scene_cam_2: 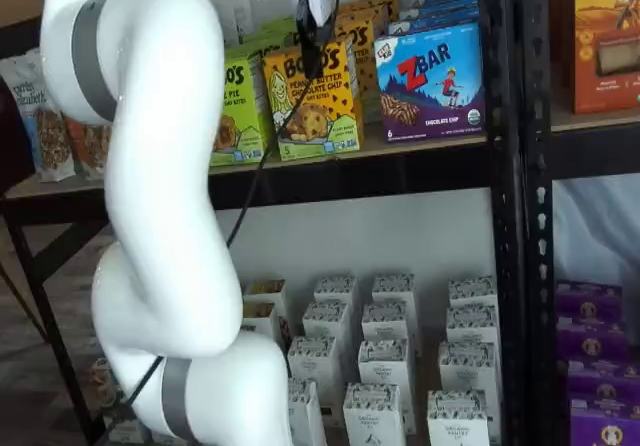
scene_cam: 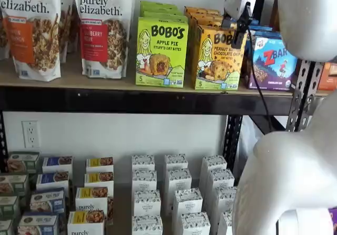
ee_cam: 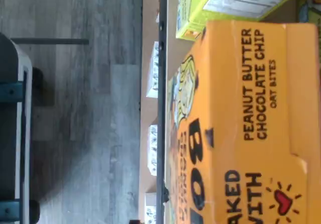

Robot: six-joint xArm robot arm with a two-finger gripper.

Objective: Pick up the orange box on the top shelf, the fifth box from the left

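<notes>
The orange box (scene_cam: 216, 61) stands upright on the top shelf (scene_cam: 105, 85), between the green Bobo's box (scene_cam: 160, 50) and the purple-blue ZBar box (scene_cam: 274, 61); it shows in both shelf views (scene_cam_2: 315, 106). The gripper (scene_cam: 238, 33) hangs at the orange box's upper front edge, white body above and black fingers against the carton top. In a shelf view (scene_cam_2: 312, 58) the fingers show as one dark bar with no plain gap. The wrist view shows the orange box (ee_cam: 251, 123) close up, filling much of the picture.
More orange and green cartons stand behind the front ones. Granola bags (scene_cam: 102, 29) stand further left on the shelf. Small white boxes (scene_cam: 176, 198) fill the lower level. The black front rail (ee_cam: 162, 83) and an upright (scene_cam_2: 505, 166) are close. The white arm (scene_cam_2: 150, 216) stands before the shelves.
</notes>
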